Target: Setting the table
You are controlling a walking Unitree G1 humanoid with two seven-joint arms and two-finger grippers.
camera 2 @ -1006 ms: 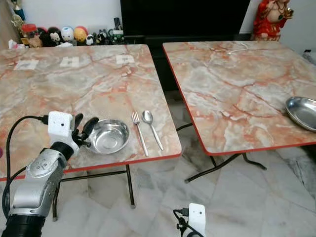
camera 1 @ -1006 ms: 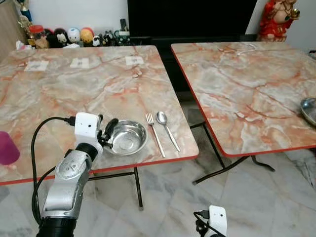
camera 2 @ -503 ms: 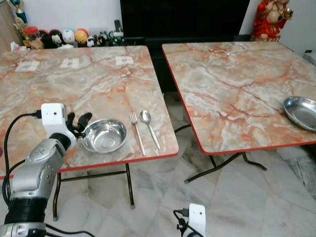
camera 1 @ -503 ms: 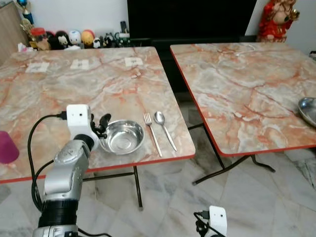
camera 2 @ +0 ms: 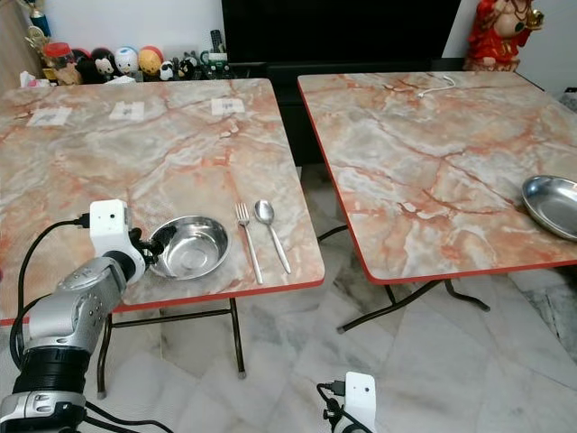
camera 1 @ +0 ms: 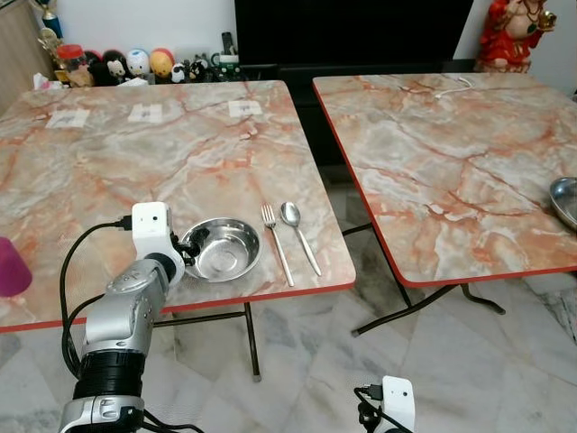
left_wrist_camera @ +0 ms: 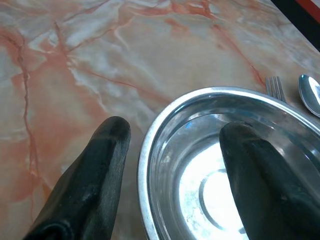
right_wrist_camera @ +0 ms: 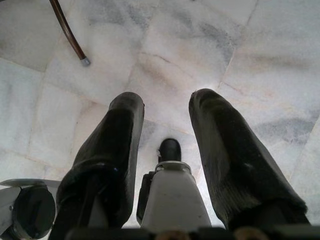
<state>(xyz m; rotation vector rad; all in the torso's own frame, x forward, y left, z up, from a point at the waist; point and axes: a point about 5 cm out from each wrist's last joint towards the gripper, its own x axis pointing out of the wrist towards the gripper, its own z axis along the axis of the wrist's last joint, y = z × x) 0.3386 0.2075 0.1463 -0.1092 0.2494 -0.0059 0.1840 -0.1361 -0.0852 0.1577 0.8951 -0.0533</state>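
Note:
A steel bowl [camera 1: 223, 249] sits near the front edge of the left marble table [camera 1: 135, 171], with a fork [camera 1: 278, 242] and a spoon [camera 1: 299, 234] lying side by side to its right. My left gripper [camera 1: 185, 253] is at the bowl's left rim. In the left wrist view it [left_wrist_camera: 175, 127] is open and straddles the rim of the bowl [left_wrist_camera: 200, 150], with one finger [left_wrist_camera: 95, 175] above the table outside and the other [left_wrist_camera: 260, 170] inside. My right gripper [right_wrist_camera: 167, 100] hangs open low over the floor.
A second marble table [camera 1: 451, 162] stands to the right across a narrow gap, with a steel plate [camera 1: 566, 198] at its right edge. A pink cup [camera 1: 11, 269] stands at the left table's left edge. Figurines [camera 1: 135, 65] line the back, and paper labels [camera 1: 144, 114] lie on the far part.
My left arm has drawn back and sunk lower, and its fingers stay at the bowl's left rim. The bowl, fork and spoon keep their places. The head view has shifted slightly.

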